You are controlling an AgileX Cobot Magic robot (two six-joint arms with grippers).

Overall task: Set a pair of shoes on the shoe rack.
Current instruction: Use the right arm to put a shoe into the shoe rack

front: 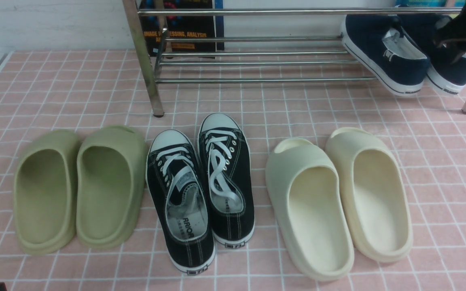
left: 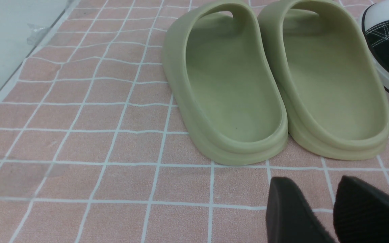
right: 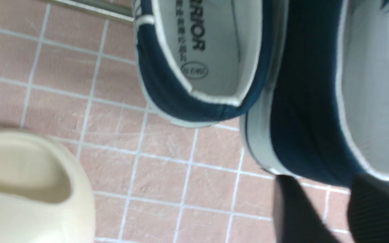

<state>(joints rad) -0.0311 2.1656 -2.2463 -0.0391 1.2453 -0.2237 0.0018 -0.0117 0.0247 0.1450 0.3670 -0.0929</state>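
Navy slip-on pair sits on shoe rack, low shelf, far right end; both shoes tilted, toes toward the back, heels hanging out past the front bar; the two lie close side by side; white soles, pale lining w/ printed brand legible in right wrist view; whether heels reach the tabletop: can't tell.

Right pincer up at rack's right end, just by the heel of the right-hand shoe; fingers apart, pink cloth showing in the gap, nothing btwn them; not gripping; contact w/ heel rim unclear; front view gives it only as a dark shape over that shoe.

Left pincer low over tabletop on the left, near heels of olive slides but apart from them; tips slightly parted, empty.

Front row on the pink checked cloth, l. to r.: olive slides; black lace-ups w/ white toe caps; cream slides; each pair heels toward the robot, its two shoes touching; book stands behind rack's left part.
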